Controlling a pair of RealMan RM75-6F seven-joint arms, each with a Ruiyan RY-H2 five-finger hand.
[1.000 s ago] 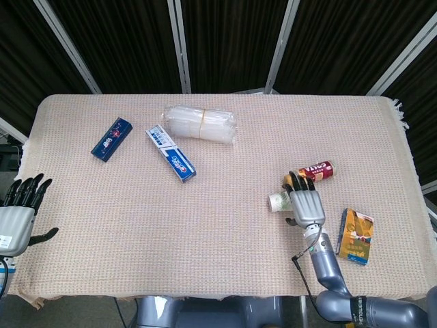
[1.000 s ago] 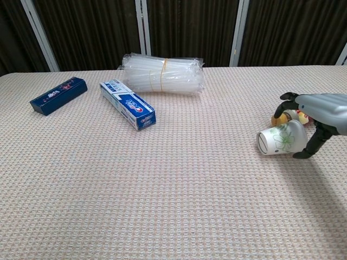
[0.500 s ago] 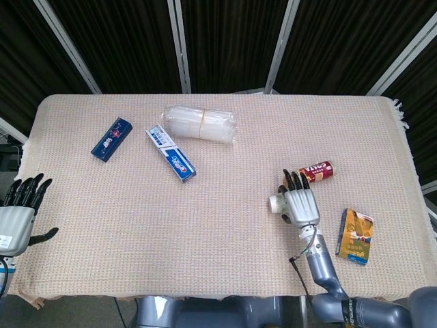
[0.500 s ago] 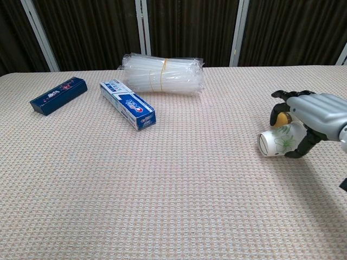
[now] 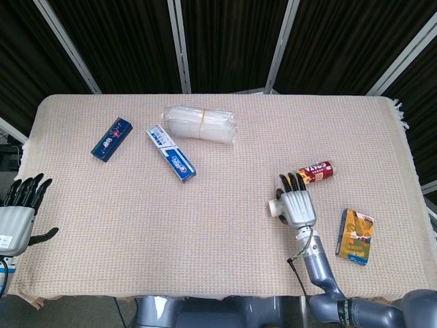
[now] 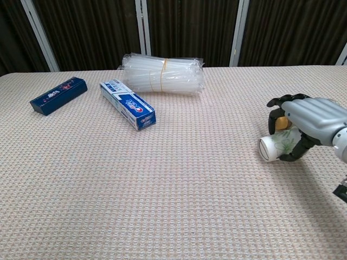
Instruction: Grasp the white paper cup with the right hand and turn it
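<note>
The white paper cup [image 6: 272,147] with a green print lies on its side, base facing left, on the right part of the table. My right hand [image 6: 307,120] covers it from above and grips it, fingers curled over its far side and thumb under its near side. From the head view only the cup's base [image 5: 275,206] sticks out to the left of the right hand [image 5: 298,206]. My left hand [image 5: 18,210] hangs off the table's left edge with fingers spread, holding nothing.
A red can [image 5: 315,171] lies just behind the right hand, and an orange packet [image 5: 356,236] sits to its right. Far left of the woven cloth [image 5: 225,239] are a dark blue box [image 5: 111,139], a toothpaste box [image 5: 171,152] and a bundle of clear straws [image 5: 200,123].
The right hand has moved slightly left over the cup and closed its fingers around it. The cup's base has shifted a little. The left hand has not moved.
</note>
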